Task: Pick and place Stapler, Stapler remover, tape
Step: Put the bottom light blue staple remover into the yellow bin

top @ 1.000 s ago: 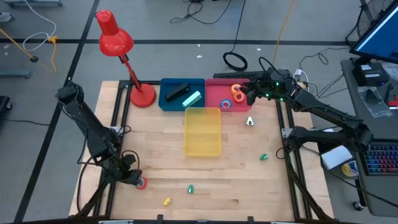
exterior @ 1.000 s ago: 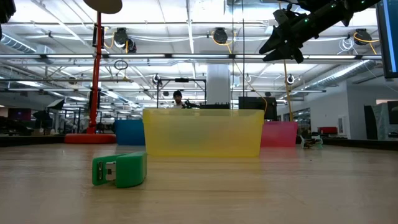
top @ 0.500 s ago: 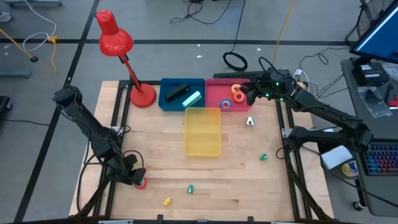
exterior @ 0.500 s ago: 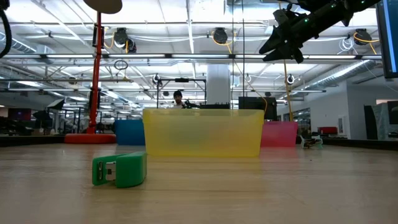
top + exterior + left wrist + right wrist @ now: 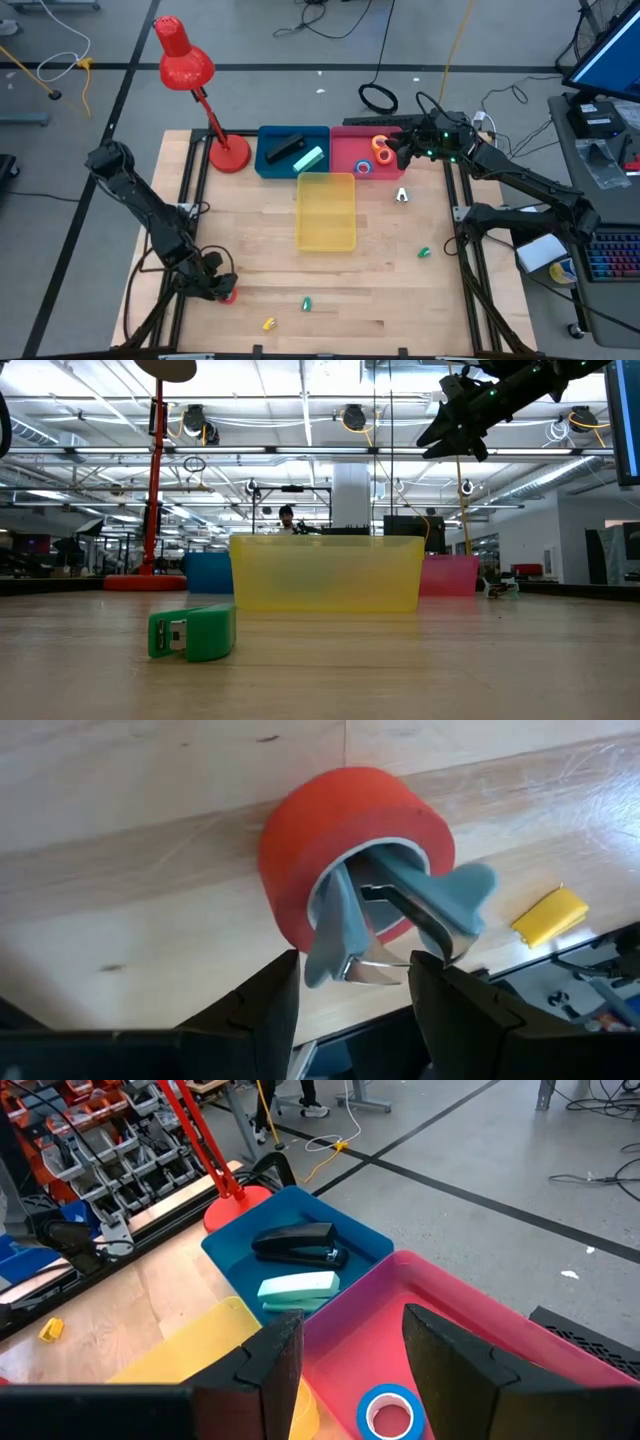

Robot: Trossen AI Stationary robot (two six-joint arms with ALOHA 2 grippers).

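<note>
Left claw: I am seeing my left gripper [image 5: 222,291] sitting low at the table's near-left corner, its fingers [image 5: 250,1015] standing apart just short of a red tape roll [image 5: 350,850]; nothing is gripped.
Red roll: it is lying on its side on the wood, with a grey-blue staple remover [image 5: 400,915] poking out of its open centre.
Right claw: my right gripper [image 5: 395,152] is hanging in the air over the right end of the pink bin [image 5: 352,148], fingers [image 5: 440,1355] apart and holding nothing.
Table: I am working over a pale wooden top [image 5: 250,230] on a black frame; a red lamp [image 5: 185,65] is standing at its far-left corner.
Room: grey floor with cables is showing around the table; the low view is looking into a wide workshop with ceiling lights, and a person [image 5: 286,517] is showing far behind the yellow bin [image 5: 326,572].
Left arm: it is reaching from the left edge, folded down to the table.
Right arm: it is stretching in from the right side, held high.
Bins: I am counting three, blue [image 5: 270,160], pink and yellow, the yellow one nearest me.
Staplers: two are lying in the blue bin, one black [image 5: 298,1244], one mint [image 5: 296,1287].
Tape: I am counting four rolls, the red one plus two orange [image 5: 379,147] ones and a blue [image 5: 391,1414] one in the pink bin.
Small pieces: two green [image 5: 307,302] and one yellow [image 5: 268,323] are lying on the near half; a silvery one [image 5: 401,196] is lying right of the yellow bin.
</note>
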